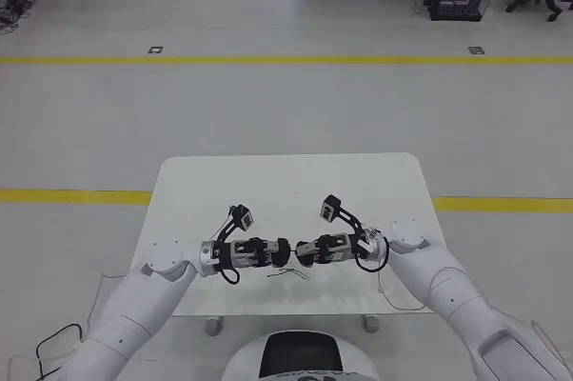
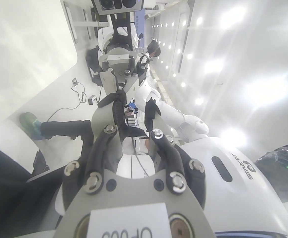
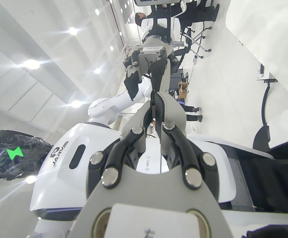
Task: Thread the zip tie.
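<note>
A thin dark zip tie [image 1: 288, 274] appears to lie on the white table [image 1: 286, 181] near its front edge, just on the robot's side of both grippers. My left gripper [image 1: 279, 252] and right gripper [image 1: 304, 252] are held level above the table, pointing at each other with their tips almost touching. In the left wrist view my left gripper [image 2: 131, 105] is mostly shut, its fingers a little apart. In the right wrist view my right gripper [image 3: 155, 100] is shut, and a thin dark strip seems to be held between its pads. Beyond it, the left gripper [image 3: 144, 82] is mostly shut.
The table's back half and both sides are bare white surface. Its rounded corners and edges lie well away from the grippers. Grey floor with yellow lines [image 1: 286, 60] surrounds the table.
</note>
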`<state>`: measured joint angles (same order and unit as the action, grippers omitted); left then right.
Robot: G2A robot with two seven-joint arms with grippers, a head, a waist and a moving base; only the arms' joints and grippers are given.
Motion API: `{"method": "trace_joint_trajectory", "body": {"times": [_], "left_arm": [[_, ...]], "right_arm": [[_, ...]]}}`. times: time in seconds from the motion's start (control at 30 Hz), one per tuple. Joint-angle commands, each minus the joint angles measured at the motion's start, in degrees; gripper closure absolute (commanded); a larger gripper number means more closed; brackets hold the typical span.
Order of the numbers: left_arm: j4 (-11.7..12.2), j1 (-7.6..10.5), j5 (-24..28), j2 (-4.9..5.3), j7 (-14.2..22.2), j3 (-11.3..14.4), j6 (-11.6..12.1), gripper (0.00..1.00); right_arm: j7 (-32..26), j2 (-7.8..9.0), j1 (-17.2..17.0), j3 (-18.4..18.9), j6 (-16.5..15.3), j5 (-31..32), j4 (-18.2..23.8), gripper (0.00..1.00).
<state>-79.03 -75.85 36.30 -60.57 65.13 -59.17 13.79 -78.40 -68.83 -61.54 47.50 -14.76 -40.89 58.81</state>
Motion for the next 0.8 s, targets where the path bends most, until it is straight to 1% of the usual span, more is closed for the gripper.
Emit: {"method": "trace_joint_trajectory", "body": {"times": [0.0, 0.47, 0.57, 0.63, 0.77], "left_arm": [[0.05, 0.1, -0.19, 0.04, -0.12, 0.13, -0.05, 0.82], [-0.08, 0.6, -1.07, 0.31, -0.64, 1.04, -0.14, 0.83], [-0.12, 0.64, -1.14, 0.37, -0.83, 1.15, 0.0, 0.84], [-0.12, 0.64, -1.18, 0.41, -0.92, 1.25, 0.13, 0.87], [-0.1, 0.72, -1.27, 0.48, -1.06, 1.48, 0.15, 0.89]], "right_arm": [[-0.11, -0.05, 0.06, 0.05, -0.03, 0.14, -0.03, 1.0], [-0.18, -0.33, 0.05, 0.55, -0.15, 0.86, -0.06, 1.0], [-0.09, -0.4, 0.03, 0.59, -0.07, 1.03, -0.05, 1.0], [-0.1, -0.46, 0.0, 0.61, -0.06, 1.04, -0.07, 1.0], [-0.09, -0.62, 0.02, 0.53, 0.08, 1.1, -0.21, 1.0]]}}
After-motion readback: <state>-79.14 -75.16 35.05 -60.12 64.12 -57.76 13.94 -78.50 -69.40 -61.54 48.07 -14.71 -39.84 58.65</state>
